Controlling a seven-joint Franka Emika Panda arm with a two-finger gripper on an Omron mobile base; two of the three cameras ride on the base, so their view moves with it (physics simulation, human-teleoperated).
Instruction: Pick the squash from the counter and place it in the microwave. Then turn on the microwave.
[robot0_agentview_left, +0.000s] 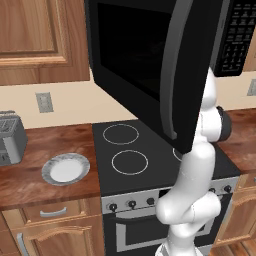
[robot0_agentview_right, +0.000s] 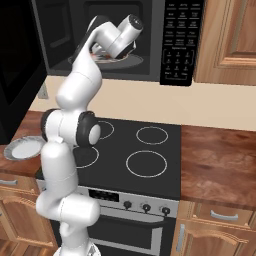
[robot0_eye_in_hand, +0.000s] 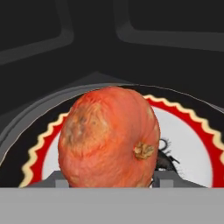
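Squash (robot0_eye_in_hand: 109, 138) hanging over the red-rimmed turntable plate (robot0_eye_in_hand: 192, 144) inside the open microwave (robot0_agentview_right: 120, 35), the gripper (robot0_eye_in_hand: 107, 183) pinching its lower flanks, jaws partly spread. Likely firm, rounded and fairly light; its curved sides could be slipping, so gripping across the widest part seems best.

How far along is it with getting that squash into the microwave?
Done: the squash is off the counter and inside the open microwave. In hand: the gripper holds it over the red-rimmed turntable plate. Left: release, withdraw, shut the door, press the keypad.
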